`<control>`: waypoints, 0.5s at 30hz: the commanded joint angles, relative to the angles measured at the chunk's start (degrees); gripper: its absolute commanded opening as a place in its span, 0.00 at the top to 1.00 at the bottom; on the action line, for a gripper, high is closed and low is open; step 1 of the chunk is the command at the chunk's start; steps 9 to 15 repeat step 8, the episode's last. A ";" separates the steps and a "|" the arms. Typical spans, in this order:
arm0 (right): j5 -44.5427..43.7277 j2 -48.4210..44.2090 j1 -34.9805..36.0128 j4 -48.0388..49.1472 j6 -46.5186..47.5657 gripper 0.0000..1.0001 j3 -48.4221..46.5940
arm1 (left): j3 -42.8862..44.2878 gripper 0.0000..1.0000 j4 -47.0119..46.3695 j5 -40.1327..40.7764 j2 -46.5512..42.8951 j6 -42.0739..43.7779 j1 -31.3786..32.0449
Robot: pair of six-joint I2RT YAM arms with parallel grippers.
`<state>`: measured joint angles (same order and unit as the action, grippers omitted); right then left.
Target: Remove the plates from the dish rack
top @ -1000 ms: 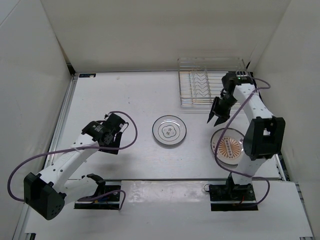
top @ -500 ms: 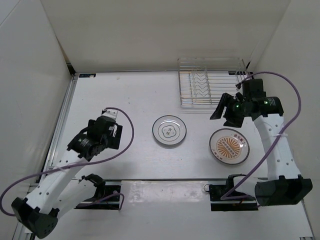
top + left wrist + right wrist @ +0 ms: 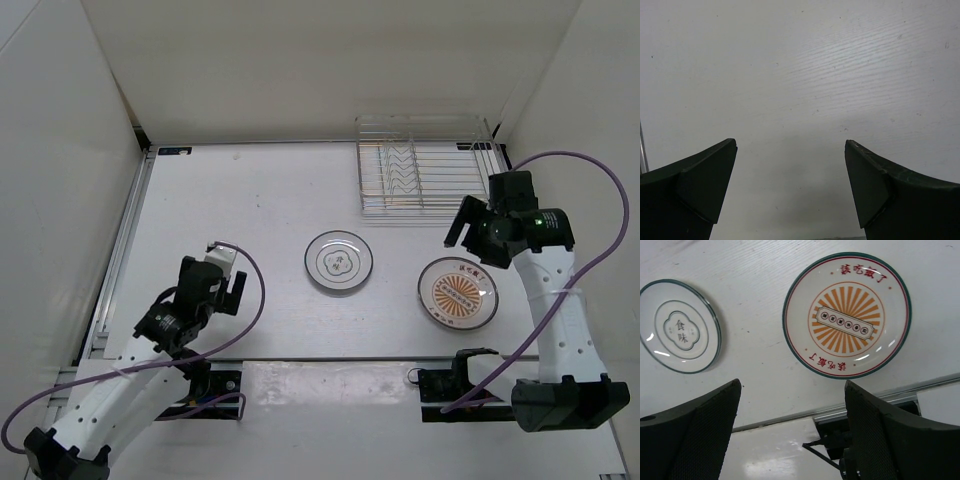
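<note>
- Fingers (image 3: 700, 420) of the right gripper (image 3: 792, 386) are spread wide with nothing between them. The left gripper (image 3: 790, 147) is also wide and empty, with only bare table (image 3: 800, 60) ahead of its tips.
- dish rack (image 3: 420, 178): sits just beyond the right fingers, on the far side.
  - Slots look bare in the top view, but a plate edge-on among the thin bars would be hard to spot.
  - Biggest risk, as I judge it: calling the rack unloaded with a plate in it.
  - Reaching back in could also catch a spread finger on the raised clear side and drag the whole rack.
- sunburst plate (image 3: 847, 315): lies flat on the table, just to the near side of the right fingers and straight ahead of them in the wrist view. A drop or a low swing toward the base would likely hit its rim and skid or tip it toward the table edge.
- white plate (image 3: 680, 326): lies flat, off to the left of the right fingers and apart from the sunburst plate. It is well apart from the left fingers. Lower risk, since only a wide sideways sweep by either arm reaches it.
- purple cable (image 3: 600, 200): loops wide behind the right fingers. It could snag during a pull-back, but that is minor.
</note>
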<state>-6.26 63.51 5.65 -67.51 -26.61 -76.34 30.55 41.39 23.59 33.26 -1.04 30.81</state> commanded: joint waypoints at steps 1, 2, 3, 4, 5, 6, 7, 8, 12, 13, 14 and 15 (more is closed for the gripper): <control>-6.21 -1.63 -0.20 -0.79 -0.81 0.14 1.36 | 0.04 0.00 -4.21 1.80 -0.39 0.33 -0.40; -7.52 -1.63 -0.11 -0.87 -0.90 0.14 1.89 | -0.39 0.00 -4.99 3.11 -0.21 0.25 -0.31; -7.71 -1.54 -0.03 -1.31 -1.25 0.14 1.89 | -0.75 0.00 -5.00 4.17 0.05 -0.36 -0.22; -7.89 -1.72 -0.11 -1.14 -1.60 0.12 2.07 | -1.97 0.00 -6.13 5.66 0.23 -1.33 -0.22; -7.71 -1.72 0.06 -1.14 -1.69 0.10 2.42 | -2.50 0.00 -6.40 8.72 -0.20 -2.20 -0.31; -7.80 -1.46 0.06 -1.40 -1.78 0.10 2.33 | -4.07 0.00 -6.75 11.53 -0.82 -4.91 -0.22; -8.58 -1.37 0.15 -1.58 -1.86 0.10 1.90 | -4.61 0.00 -8.58 12.78 -1.17 -5.46 -0.31; -9.64 -1.45 -0.02 -2.27 -2.65 0.10 1.46 | -5.31 0.00 -9.56 12.79 -2.05 -5.29 -0.22; -9.64 -1.45 -0.02 -2.27 -2.65 0.10 1.46 | -5.31 0.00 -9.56 12.79 -2.05 -5.29 -0.22; -9.64 -1.45 -0.02 -2.27 -2.65 0.10 1.46 | -5.31 0.00 -9.56 12.79 -2.05 -5.29 -0.22; -9.64 -1.45 -0.02 -2.27 -2.65 0.10 1.46 | -5.31 0.00 -9.56 12.79 -2.05 -5.29 -0.22; -9.64 -1.45 -0.02 -2.27 -2.65 0.10 1.46 | -5.31 0.00 -9.56 12.79 -2.05 -5.29 -0.22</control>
